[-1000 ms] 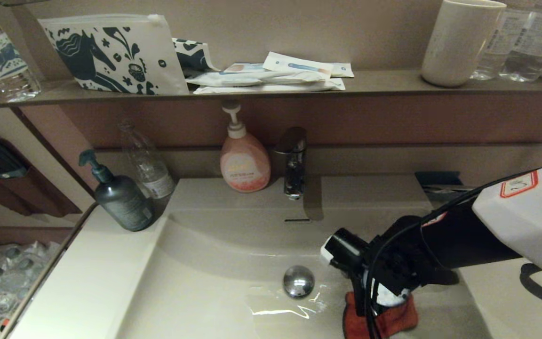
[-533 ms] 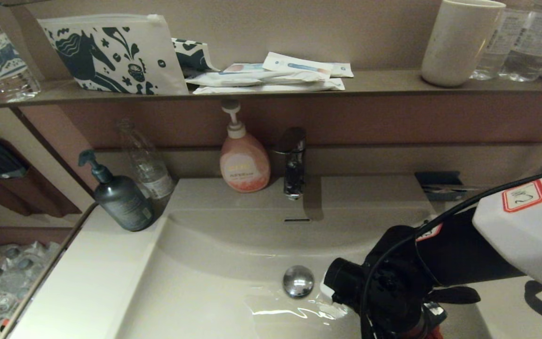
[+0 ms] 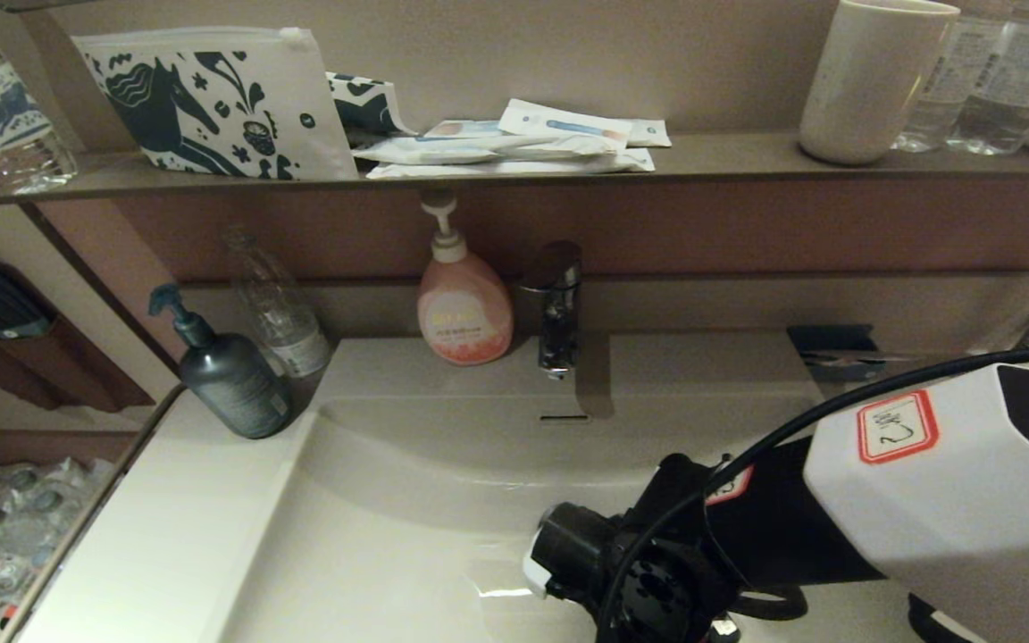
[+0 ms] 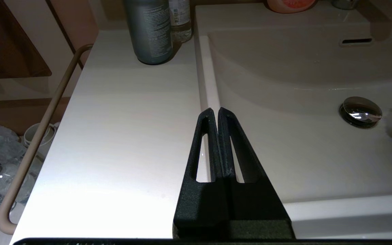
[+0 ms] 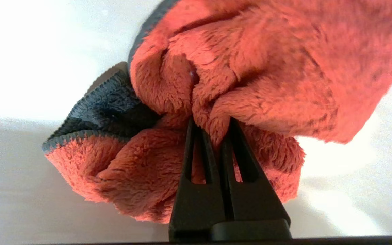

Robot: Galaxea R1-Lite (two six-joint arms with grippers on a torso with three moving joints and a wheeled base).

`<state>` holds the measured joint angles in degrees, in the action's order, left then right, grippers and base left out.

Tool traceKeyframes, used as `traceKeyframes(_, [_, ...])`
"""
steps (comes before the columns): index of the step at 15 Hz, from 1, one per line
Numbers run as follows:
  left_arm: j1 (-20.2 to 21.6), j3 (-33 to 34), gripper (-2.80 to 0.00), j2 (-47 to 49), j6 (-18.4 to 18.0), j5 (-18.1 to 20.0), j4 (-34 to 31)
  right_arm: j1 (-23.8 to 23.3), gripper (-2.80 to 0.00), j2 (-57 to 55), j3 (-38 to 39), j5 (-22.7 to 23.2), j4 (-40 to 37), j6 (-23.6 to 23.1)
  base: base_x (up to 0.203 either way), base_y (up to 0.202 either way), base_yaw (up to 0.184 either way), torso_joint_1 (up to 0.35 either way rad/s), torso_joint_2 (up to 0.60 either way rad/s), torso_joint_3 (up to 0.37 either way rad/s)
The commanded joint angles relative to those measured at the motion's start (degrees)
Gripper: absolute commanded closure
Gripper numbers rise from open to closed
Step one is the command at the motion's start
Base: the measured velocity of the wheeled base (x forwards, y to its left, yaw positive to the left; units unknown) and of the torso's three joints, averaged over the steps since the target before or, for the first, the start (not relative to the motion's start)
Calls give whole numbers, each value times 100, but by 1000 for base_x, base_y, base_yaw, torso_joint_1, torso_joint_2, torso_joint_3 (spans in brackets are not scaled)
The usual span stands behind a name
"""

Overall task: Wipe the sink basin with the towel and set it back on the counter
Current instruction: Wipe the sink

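- The landmark is the round chrome drain plug (image 4: pixel 360 111) in the floor of the wide glossy off-white sink basin (image 3: pixel 372 500).
- The right gripper (image 5: pixel 212 127) is low in the basin, on the robot's near side of the drain plug. Its two black fingers are pressed tight on a fold of the small orange-red terry towel (image 5: pixel 250 75), whose dark stitched edge is bunched to one side.
- The towel lies against the pale basin floor. In the head view the arm hides both it and the plug, so its exact spot relative to the drain is uncertain.
- The left gripper (image 4: pixel 218 114) is parked over the basin's left rim, well to the left of the plug, with its fingers closed together and nothing between them.
- Progress, as a judgement: the wipe appears to be mid-way. A wet sheen shows on the floor near the drain, and the towel has not yet been returned to the flat glossy off-white counter (image 4: pixel 124 129).
- Room to move: the basin floor to the left of the plug is bare, bounded by the curved back wall and its small overflow slot (image 3: pixel 564 417).
- The counter left of the basin offers broad bare space; a dark grey pump bottle (image 3: pixel 227 373) stands at its back corner.
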<state>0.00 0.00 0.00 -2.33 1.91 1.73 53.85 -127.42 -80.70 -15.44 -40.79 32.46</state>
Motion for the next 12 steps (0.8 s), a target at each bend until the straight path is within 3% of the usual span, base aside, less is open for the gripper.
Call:
traceKeyframes(1, [0, 0, 0, 9, -5, 2, 3, 93, 0, -313, -417, 58, -10, 49, 0, 0, 0, 0, 0, 0])
traceKeyframes(10, [0, 0, 0, 9, -5, 2, 3, 641, 0, -1843, -3229, 218, 8, 5, 0, 0, 0, 0, 0, 0])
traceKeyframes(12, [0, 0, 0, 9, -5, 2, 3, 754, 0, -1943, -3266, 222, 659, -220, 0, 0, 0, 0, 0, 0])
